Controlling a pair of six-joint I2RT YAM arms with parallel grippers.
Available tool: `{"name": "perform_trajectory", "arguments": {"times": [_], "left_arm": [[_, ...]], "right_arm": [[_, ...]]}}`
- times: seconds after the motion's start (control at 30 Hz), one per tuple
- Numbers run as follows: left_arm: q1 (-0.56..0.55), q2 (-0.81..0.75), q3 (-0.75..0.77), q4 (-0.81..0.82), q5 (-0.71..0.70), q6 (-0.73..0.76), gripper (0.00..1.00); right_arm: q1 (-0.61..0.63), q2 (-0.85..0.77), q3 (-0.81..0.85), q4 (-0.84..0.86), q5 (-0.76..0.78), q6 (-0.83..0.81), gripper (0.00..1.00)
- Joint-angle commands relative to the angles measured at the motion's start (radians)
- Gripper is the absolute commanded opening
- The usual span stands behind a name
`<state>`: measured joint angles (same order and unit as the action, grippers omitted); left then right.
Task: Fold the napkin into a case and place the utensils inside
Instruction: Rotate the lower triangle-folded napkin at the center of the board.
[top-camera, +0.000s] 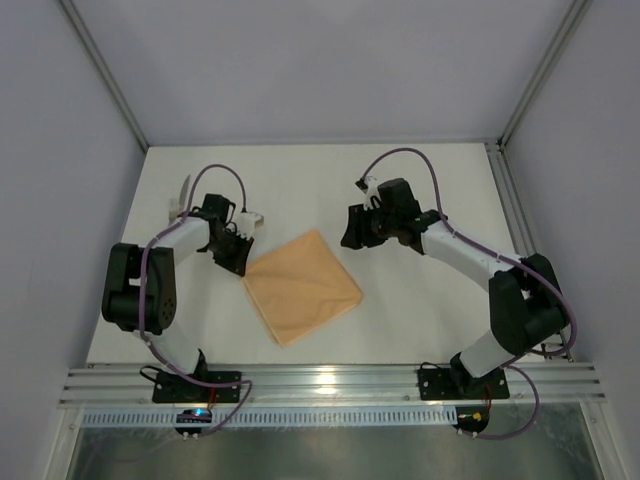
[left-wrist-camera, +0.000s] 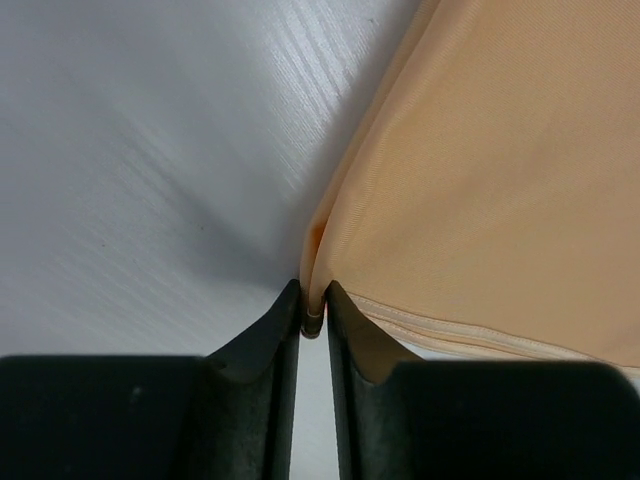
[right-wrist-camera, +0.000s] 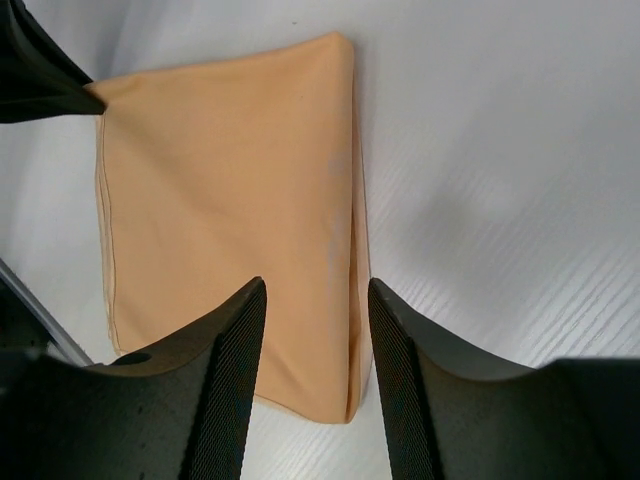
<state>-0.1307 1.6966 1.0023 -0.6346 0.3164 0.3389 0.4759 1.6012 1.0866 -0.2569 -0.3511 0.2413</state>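
The napkin (top-camera: 302, 285) lies folded on the worktop (top-camera: 420, 320), not yet a case; left jaws narrowly pinch its corner, right jaws apart, empty.

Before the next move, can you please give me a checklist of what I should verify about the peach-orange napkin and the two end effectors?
1. The peach-orange cloth napkin lies folded and flat on the white table: ok.
2. The left end effector has a napkin corner between its nearly closed jaws: ok.
3. The right end effector is open, with nothing between its jaws, and hangs beside the napkin: ok.
4. The napkin is already a narrow case: not ok, it is a broad, squarish fold.
5. The slim pale thing beyond the left arm is the cutlery: cannot tell, too small.
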Motion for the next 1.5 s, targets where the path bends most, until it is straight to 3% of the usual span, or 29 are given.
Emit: {"name": "perform_trajectory", "arguments": {"times": [0.0, 0.13, 0.23, 0.3, 0.4, 0.43, 0.47, 0.5, 0.6, 0.67, 0.77, 0.87, 1.03, 1.2, 1.47], "left_arm": [[0.002, -0.011, 0.019, 0.001, -0.043, -0.009, 0.20], [0.002, -0.023, 0.047, -0.014, -0.051, -0.015, 0.39], [0.005, -0.058, 0.053, -0.020, -0.060, -0.017, 0.44], [0.003, -0.077, 0.053, -0.025, -0.066, -0.015, 0.47], [0.005, -0.097, 0.052, -0.042, -0.071, -0.015, 0.49], [0.005, -0.097, 0.050, -0.043, -0.076, -0.015, 0.49], [0.005, -0.092, 0.048, -0.039, -0.080, -0.021, 0.49], [0.005, -0.086, 0.048, -0.036, -0.091, -0.024, 0.49], [0.003, -0.063, 0.052, -0.017, -0.094, -0.046, 0.50], [0.005, -0.055, 0.050, -0.011, -0.076, -0.054, 0.50], [0.003, -0.043, 0.047, 0.004, -0.073, -0.070, 0.50], [0.003, -0.031, 0.045, 0.015, -0.068, -0.074, 0.49], [0.000, -0.020, 0.024, 0.030, -0.065, -0.077, 0.40], [-0.001, -0.012, 0.004, 0.030, -0.068, -0.071, 0.23], [-0.001, -0.035, -0.045, 0.021, -0.073, -0.040, 0.07]], "right_arm": [[0.000, -0.067, -0.086, 0.123, -0.012, -0.017, 0.50], [-0.040, -0.116, -0.158, 0.312, -0.101, 0.079, 0.51], [-0.045, -0.207, -0.206, 0.383, 0.030, 0.076, 0.55], [-0.036, -0.315, -0.238, 0.398, 0.206, 0.027, 0.69], [-0.013, -0.424, -0.286, 0.432, 0.369, -0.146, 0.80], [-0.013, -0.488, -0.304, 0.458, 0.420, -0.170, 0.90], [-0.016, -0.518, -0.356, 0.494, 0.475, -0.128, 0.99], [-0.022, -0.550, -0.378, 0.537, 0.521, -0.075, 0.99], [-0.039, -0.684, -0.494, 0.617, 0.564, 0.128, 0.99], [-0.037, -0.711, -0.514, 0.614, 0.332, 0.067, 0.87], [-0.036, -0.629, -0.414, 0.167, 0.267, 0.119, 0.69], [-0.016, -0.584, -0.468, 0.042, 0.219, 0.137, 0.63], [0.020, -0.633, -0.628, 0.067, 0.170, 0.245, 0.76], [0.032, -0.571, -0.669, 0.162, 0.109, 0.299, 0.73], [0.050, -0.341, -0.673, 0.388, 0.064, 0.374, 0.67]]}}
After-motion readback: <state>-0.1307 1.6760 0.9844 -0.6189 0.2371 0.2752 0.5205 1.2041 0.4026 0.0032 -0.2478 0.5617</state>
